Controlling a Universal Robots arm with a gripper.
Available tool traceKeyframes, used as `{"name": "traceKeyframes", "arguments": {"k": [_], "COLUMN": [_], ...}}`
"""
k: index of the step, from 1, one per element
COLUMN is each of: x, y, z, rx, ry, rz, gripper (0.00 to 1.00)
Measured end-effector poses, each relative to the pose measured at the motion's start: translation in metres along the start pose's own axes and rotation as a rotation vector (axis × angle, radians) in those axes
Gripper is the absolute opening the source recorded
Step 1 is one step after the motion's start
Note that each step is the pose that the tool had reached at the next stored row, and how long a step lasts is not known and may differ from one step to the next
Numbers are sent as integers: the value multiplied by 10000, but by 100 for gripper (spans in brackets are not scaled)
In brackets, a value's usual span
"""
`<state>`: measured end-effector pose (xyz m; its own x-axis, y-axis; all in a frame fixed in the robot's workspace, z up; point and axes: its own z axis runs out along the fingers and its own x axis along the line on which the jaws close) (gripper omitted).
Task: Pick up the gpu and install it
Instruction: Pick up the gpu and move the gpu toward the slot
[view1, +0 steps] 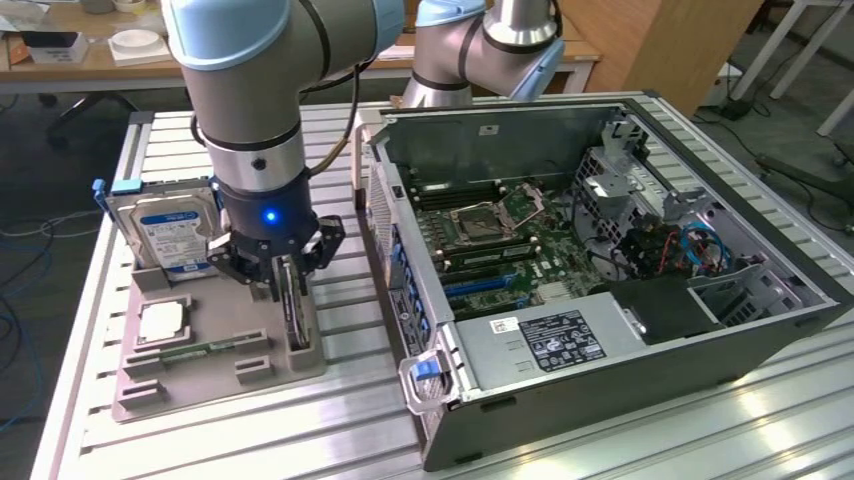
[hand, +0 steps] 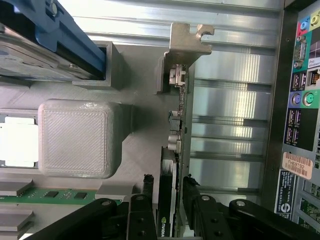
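- Step: grasping the gpu (view1: 296, 318), standing on edge in the gray tray (view1: 187, 385) beside the computer case (view1: 601, 410).
- Gripper (view1: 283, 285) straddles it; can't tell if clamped.
- Next likely needs firm pinch, straight lift.

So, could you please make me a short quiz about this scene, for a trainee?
1. Fill in: the hard drive stands in a ___ carrier.
2. The claw is nearest to: A the hard drive, B the gpu, C the memory stick.
3. True or false: the gpu is already installed in the computer case.
Key: 1 blue; 2 B; 3 false.
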<state>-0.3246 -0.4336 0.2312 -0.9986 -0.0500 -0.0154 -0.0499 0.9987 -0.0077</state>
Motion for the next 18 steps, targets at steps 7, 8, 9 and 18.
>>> {"name": "traceKeyframes", "arguments": {"k": [7, 8, 9, 18], "x": [5, 6, 7, 7], "y": [0, 0, 0, 0], "z": [8, 10, 12, 13], "rx": [-4, -5, -4, -4], "ry": [-4, -2, -1, -2], "rz": [-114, -134, -148, -150], "gripper": [37, 37, 37, 36]}}
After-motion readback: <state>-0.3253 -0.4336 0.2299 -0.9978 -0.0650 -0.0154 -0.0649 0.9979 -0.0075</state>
